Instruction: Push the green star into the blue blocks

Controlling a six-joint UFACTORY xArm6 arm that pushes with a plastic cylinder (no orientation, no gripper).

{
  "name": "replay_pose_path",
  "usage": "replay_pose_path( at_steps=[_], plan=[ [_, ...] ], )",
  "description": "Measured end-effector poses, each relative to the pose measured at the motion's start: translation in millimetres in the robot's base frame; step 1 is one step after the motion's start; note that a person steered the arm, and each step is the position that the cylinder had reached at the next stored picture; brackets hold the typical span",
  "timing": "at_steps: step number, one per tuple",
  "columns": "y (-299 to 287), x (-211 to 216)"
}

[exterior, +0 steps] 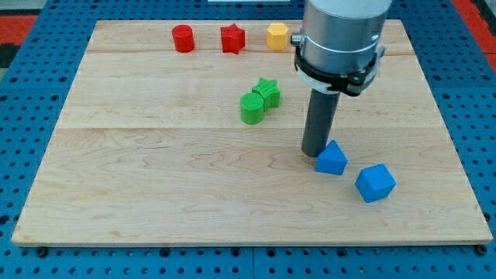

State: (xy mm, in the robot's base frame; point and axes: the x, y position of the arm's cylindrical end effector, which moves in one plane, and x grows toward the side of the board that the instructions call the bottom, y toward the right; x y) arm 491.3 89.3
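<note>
So the bench [155,178] is a pale wood board made of planks, sitting on a blue pegboard [35,46]. Along the view's top edge there's a row of three: a red cylinder [183,38], a red star [232,38] and a yellow block [277,36], each a bit apart from the next. Near the middle, a green star [267,91] touches a green cylinder [252,108] just below and to its left. Down toward the view's lower right sits a blue block [332,159], kind of pointed on top, with a blue cube [376,183] close by on its right, not touching. My tip [313,151] rests on the board right against the pointed blue one's left side, well apart from the greens.
</note>
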Motion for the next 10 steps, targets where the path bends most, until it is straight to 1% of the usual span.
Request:
replay_pose_path(
  at_steps=[1,2,3,4,5,6,7,8,9,10],
  plan=[
    [0.0,1.4],
    [-55.1,-27.9],
    [-133.9,-23.7],
    [-153.5,-59.3],
    [-151.4,-91.0],
    [-97.4,-123.2],
    [-63.1,-126.9],
    [-1.3,-84.8],
    [62.0,-68.0],
    [89.7,-82.5]
  ],
)
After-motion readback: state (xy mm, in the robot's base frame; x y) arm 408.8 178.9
